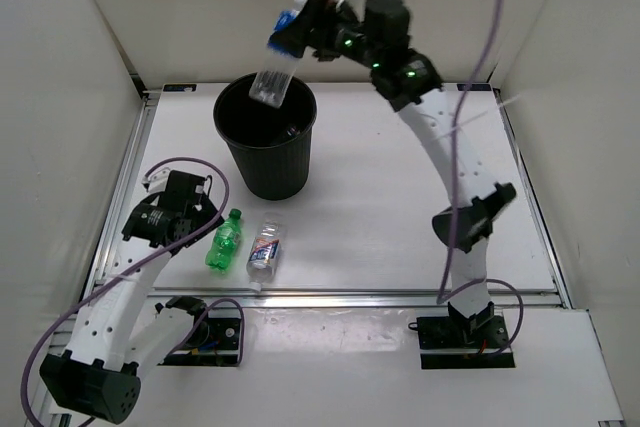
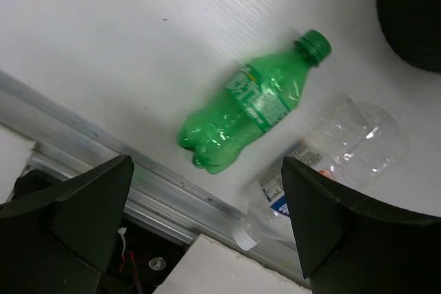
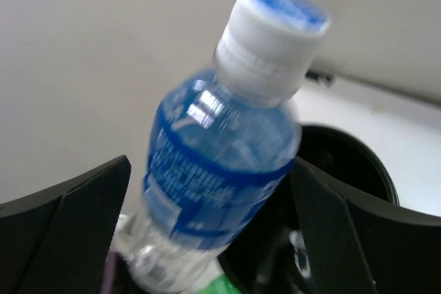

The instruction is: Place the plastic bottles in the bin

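High at the back, my right gripper [image 1: 287,33] [image 3: 210,197] stands open over the black bin [image 1: 268,169] [image 3: 362,163]. A clear bottle with a blue label [image 1: 272,75] [image 3: 220,163] is loose between its wide jaws, blurred, its lower end over the bin's mouth. Nearer, a green bottle [image 1: 224,240] [image 2: 255,105] lies on the table. A short clear bottle with a white-blue label [image 1: 264,250] [image 2: 331,156] lies beside it on the right. My left gripper [image 1: 197,209] [image 2: 207,204] hovers open just left of the green bottle and holds nothing.
A metal rail [image 2: 103,149] runs along the table's near edge just below the two lying bottles. White walls close in the left, back and right sides. A corner of the bin [image 2: 413,12] shows in the left wrist view.
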Available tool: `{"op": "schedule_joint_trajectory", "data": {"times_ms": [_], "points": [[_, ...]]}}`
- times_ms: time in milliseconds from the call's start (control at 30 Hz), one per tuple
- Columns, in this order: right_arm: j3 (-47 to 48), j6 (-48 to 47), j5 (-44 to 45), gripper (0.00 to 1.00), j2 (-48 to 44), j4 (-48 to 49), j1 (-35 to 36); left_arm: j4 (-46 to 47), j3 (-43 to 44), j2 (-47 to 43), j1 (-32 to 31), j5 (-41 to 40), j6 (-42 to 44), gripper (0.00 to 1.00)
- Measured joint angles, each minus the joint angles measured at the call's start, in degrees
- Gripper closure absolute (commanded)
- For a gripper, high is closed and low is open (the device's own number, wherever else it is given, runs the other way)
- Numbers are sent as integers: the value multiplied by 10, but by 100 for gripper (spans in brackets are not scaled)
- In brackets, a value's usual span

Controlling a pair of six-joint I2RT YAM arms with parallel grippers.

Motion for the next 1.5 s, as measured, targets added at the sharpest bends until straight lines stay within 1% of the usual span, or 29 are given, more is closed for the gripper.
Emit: {"op": "schedule_joint_trajectory", "data": {"times_ms": [67, 100, 133, 233, 300, 400, 500, 600, 733, 767, 833, 867, 900, 967, 1033, 1100, 1167, 1267, 1300, 1367, 1433, 1500], "points": [[-5, -17, 22, 0, 41, -19, 18, 31, -8, 6, 0, 28, 33, 0], [-27, -26, 35, 0, 52, -29, 22, 44, -12, 11, 0, 35, 42, 0], [-63, -34, 45, 0, 52, -42, 23, 57, -17, 19, 0, 45, 54, 0], [-130, -47, 62, 0, 48, -86, 9, 92, -37, 43, 0, 66, 72, 0], [-174, -51, 64, 0, 21, -89, -15, 115, -53, 54, 0, 73, 82, 0], [-223, -54, 68, 0, -47, -107, -57, 146, -69, 67, 0, 75, 97, 0], [-250, -55, 73, 0, -123, -109, -92, 181, -83, 89, -1, 74, 110, 0], [-265, -56, 66, 0, -180, -104, -93, 218, -111, 110, -10, 73, 115, 0], [-277, -56, 47, 0, -207, -103, -90, 260, -145, 147, -22, 73, 114, 0], [-281, -56, 43, 0, -207, -103, -93, 269, -154, 156, -24, 73, 111, 12], [-294, -55, 35, 0, -207, -106, -103, 282, -173, 170, -30, 73, 100, 39], [-300, -55, 33, 0, -205, -111, -110, 283, -177, 176, -33, 70, 98, 47], [-304, -55, 31, 0, -204, -114, -115, 286, -177, 175, -35, 69, 94, 50], [-314, -53, 28, 0, -203, -119, -126, 282, -169, 177, -37, 67, 89, 50], [-321, -52, 25, 0, -203, -122, -135, 238, -136, 186, -38, 54, 78, 50], [-327, -50, 21, 0, -203, -122, -141, 183, -60, 196, -40, 30, 64, 50], [-334, -48, 17, 0, -204, -124, -145, 129, 51, 204, -41, 0, 53, 50], [-348, -42, 10, 0, -205, -125, -150, 93, 243, 207, -46, -47, 50, 48], [-351, -40, 9, 0, -205, -125, -150, 100, 300, 206, -49, -59, 57, 48], [-354, -40, 6, 0, -205, -129, -152, 134, 375, 196, -55, -78, 79, 48], [-355, -38, 3, 0, -205, -131, -154, 174, 415, 187, -60, -82, 103, 47], [-355, -37, 1, 0, -205, -131, -155, 193, 466, 204, -62, -79, 124, 46]]}}
